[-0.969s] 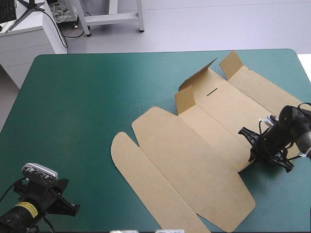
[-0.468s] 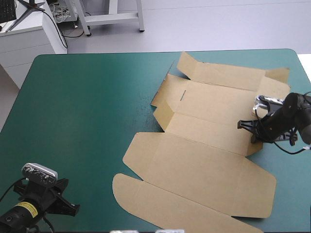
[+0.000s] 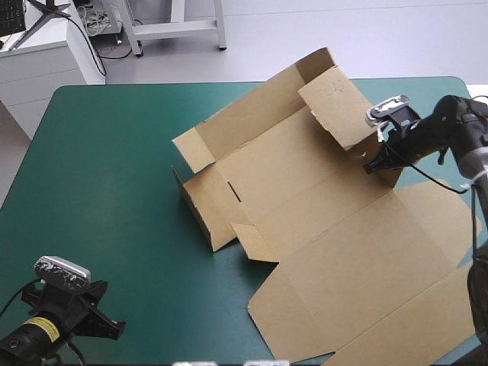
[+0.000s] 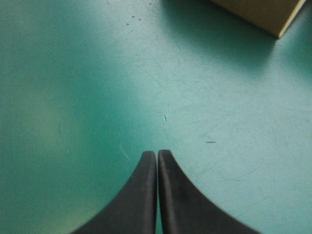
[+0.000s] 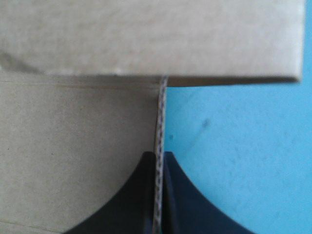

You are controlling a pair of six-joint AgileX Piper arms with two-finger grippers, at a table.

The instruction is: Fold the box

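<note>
Teal-green surface [image 3: 114, 168] under a half-raised brown box [image 3: 328, 229], probably light but stiff.
Edges seem the best hold: right fingers [image 5: 136, 200] pinch a wall's edge; left fingers [image 4: 139, 195] pressed together, well apart.

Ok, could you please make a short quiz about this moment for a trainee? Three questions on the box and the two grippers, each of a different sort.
1. True or false: the left gripper is holding the box.
2. What is between the fingers of the right gripper? A) nothing B) an edge of the box C) a cable
3. Fill in the gap: the left gripper's fingers are ___ (open or shut).

Key:
1. False. It is over the bare cover, and the box lies ahead of it, apart.
2. B.
3. shut.
</note>
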